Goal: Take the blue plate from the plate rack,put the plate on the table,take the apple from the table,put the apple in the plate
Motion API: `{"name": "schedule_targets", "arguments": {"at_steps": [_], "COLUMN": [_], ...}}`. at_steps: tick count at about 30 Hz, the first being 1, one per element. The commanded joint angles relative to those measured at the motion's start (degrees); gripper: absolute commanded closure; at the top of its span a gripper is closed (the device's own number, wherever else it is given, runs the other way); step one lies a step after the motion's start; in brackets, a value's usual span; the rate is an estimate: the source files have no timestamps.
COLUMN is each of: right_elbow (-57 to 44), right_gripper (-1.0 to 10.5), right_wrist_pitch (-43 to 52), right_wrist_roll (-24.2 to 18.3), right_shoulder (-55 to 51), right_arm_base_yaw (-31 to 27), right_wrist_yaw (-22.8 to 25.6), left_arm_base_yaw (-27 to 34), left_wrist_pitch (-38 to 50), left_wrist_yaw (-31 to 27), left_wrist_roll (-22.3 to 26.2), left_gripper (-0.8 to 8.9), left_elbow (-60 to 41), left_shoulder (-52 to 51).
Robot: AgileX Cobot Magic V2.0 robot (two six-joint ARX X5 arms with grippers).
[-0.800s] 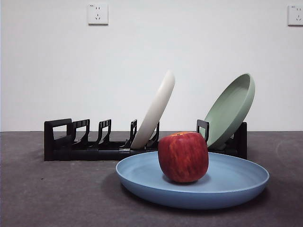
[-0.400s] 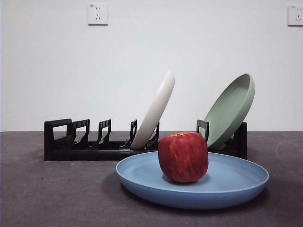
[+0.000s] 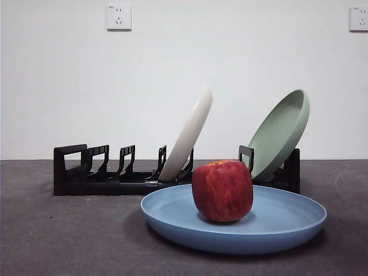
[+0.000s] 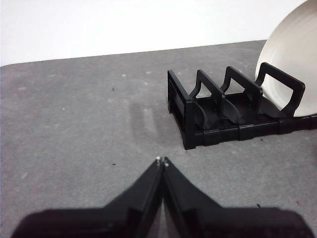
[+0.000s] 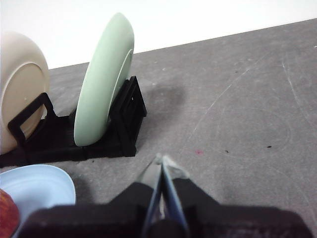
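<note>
Matt blue plate (image 3: 287,221) under a faintly shiny, streaked apple (image 3: 222,191); behind it a black plastic-looking rack (image 3: 115,175); rough grey table (image 3: 63,236).

You have a cream-white plate (image 3: 188,135) leaning to the right in a slot near the middle of the row, and a sage-green plate (image 3: 280,133) leaning the same way at the right end. Behind them stands a plain white wall (image 3: 172,69) with one power socket (image 3: 118,16) at upper left and another socket (image 3: 358,18) at the upper right edge.
</note>
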Motion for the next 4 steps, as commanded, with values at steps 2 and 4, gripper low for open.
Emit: {"name": "schedule_targets", "arguments": {"at_steps": [2,4], "right_elbow": [-0.7,-0.7], "right_gripper": [9.6,9.6], "right_wrist_pitch": [-0.5,-0.5], "right_wrist_roll": [0.6,0.6], "right_shoulder": [0.0,0.0], "right_arm_base_yaw": [0.0,0.0], "right_wrist_yaw": [0.1,0.1], "left_arm_base_yaw": [0.2,0.2], "left_wrist_pitch": [0.2,0.2], "left_wrist_yaw": [0.0,0.0], "left_wrist_roll": [0.1,0.1], "left_gripper": [8.16,8.16], "left_elbow": [-0.8,-0.8], "left_shoulder": [-0.2,-0.2]}}
